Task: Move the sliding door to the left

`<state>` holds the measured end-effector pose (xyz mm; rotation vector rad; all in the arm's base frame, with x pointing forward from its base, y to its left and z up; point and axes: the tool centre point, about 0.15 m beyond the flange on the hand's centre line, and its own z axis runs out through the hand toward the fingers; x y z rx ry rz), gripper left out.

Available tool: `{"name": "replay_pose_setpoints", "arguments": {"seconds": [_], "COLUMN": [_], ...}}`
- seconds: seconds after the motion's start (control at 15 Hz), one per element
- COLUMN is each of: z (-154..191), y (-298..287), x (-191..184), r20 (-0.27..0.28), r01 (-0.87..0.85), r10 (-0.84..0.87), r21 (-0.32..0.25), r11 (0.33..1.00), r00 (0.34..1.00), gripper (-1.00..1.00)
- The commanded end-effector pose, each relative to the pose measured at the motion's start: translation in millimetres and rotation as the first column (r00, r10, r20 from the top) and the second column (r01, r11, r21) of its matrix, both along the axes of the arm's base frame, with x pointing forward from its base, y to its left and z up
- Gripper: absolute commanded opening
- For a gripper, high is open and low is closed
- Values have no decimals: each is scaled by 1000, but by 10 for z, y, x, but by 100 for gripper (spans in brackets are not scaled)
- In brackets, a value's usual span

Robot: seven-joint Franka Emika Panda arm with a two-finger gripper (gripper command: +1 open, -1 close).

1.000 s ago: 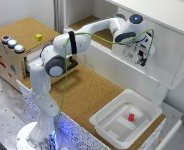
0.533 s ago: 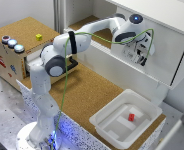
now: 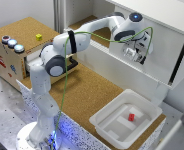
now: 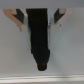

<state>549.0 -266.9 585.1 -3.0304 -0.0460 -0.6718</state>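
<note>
door (image 3: 162, 52): stiff white cabinet panel, exterior view's right, likely glides on a track | gripper (image 3: 137, 51) at its face | fingers (image 4: 18, 20) closed, holding the dark handle | best pushed at the dark handle

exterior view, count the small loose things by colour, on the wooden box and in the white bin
yellow block: 1, on the wooden box
red block: 1, in the white bin
total: 2
</note>
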Motion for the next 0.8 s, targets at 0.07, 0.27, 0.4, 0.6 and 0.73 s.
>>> {"name": "replay_pose_setpoints", "arguments": {"seconds": [0.07, 0.27, 0.4, 0.6, 0.73], "z": [-16, -21, -15, -18, -17], "y": [298, 431, 527, 662, 763], "x": [84, 52, 33, 4, -23], "r20": [-49, -52, -53, -49, -53], "r01": [-35, -42, -47, -53, -58], "r10": [37, 45, 50, 55, 61], "r21": [49, 50, 52, 45, 48], "r11": [998, 998, 998, 998, 997], "r00": [998, 998, 997, 997, 997], "gripper": [-100, -100, -100, -100, -100]}}
